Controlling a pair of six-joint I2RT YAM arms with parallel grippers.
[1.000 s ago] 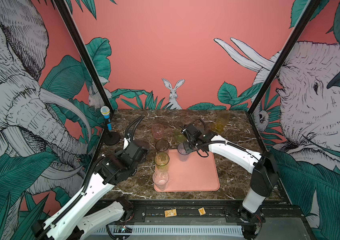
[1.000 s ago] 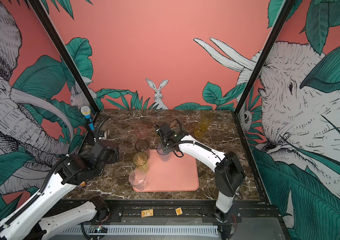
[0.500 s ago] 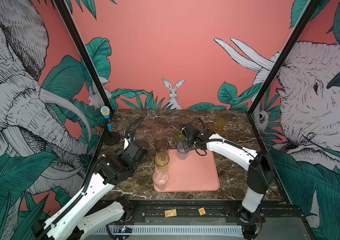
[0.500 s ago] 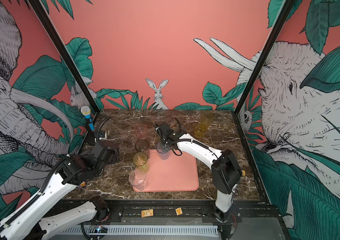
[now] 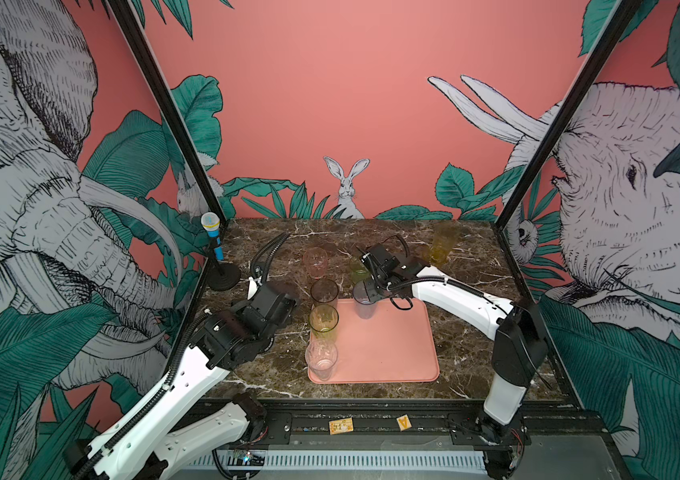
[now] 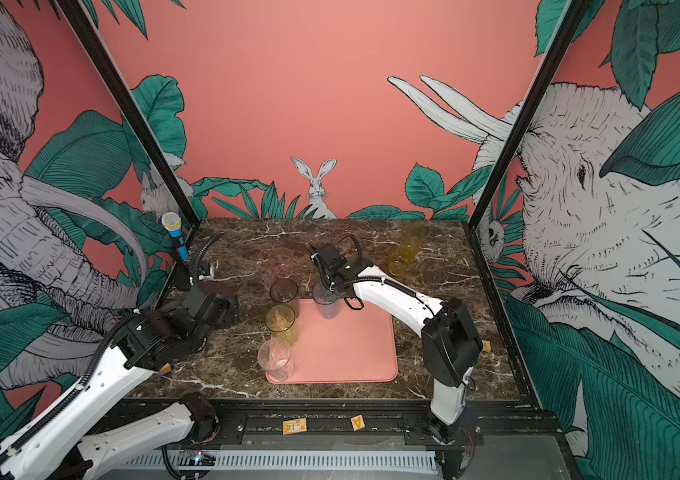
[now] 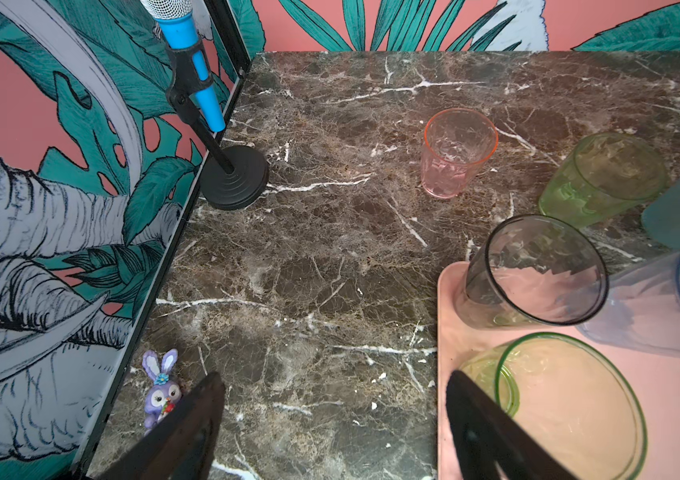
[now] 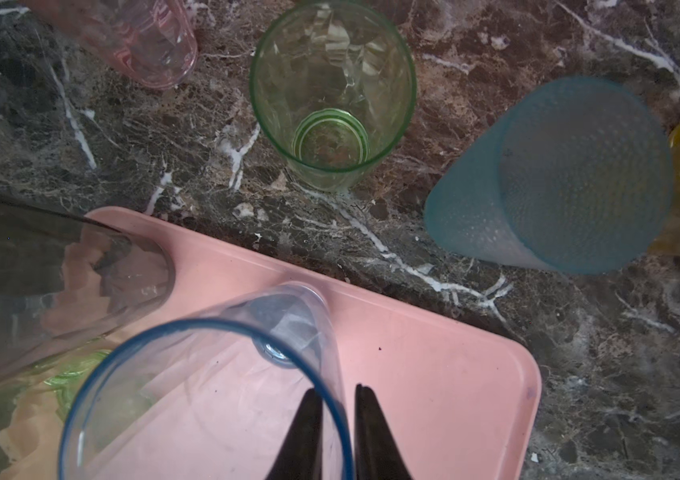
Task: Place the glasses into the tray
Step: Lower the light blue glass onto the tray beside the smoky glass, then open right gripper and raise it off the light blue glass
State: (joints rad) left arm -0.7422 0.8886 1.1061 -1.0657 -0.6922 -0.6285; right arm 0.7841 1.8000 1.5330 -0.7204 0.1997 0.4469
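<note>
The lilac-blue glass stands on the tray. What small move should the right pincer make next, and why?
Probably open the right pincer wider, then lift straight up. The lilac-blue glass stands upright on the tray, and the fingers straddle its rim, so pulling sideways might tip it.

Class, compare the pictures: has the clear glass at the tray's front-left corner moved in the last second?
No. The clear glass stands at the same corner of the tray as before.
</note>
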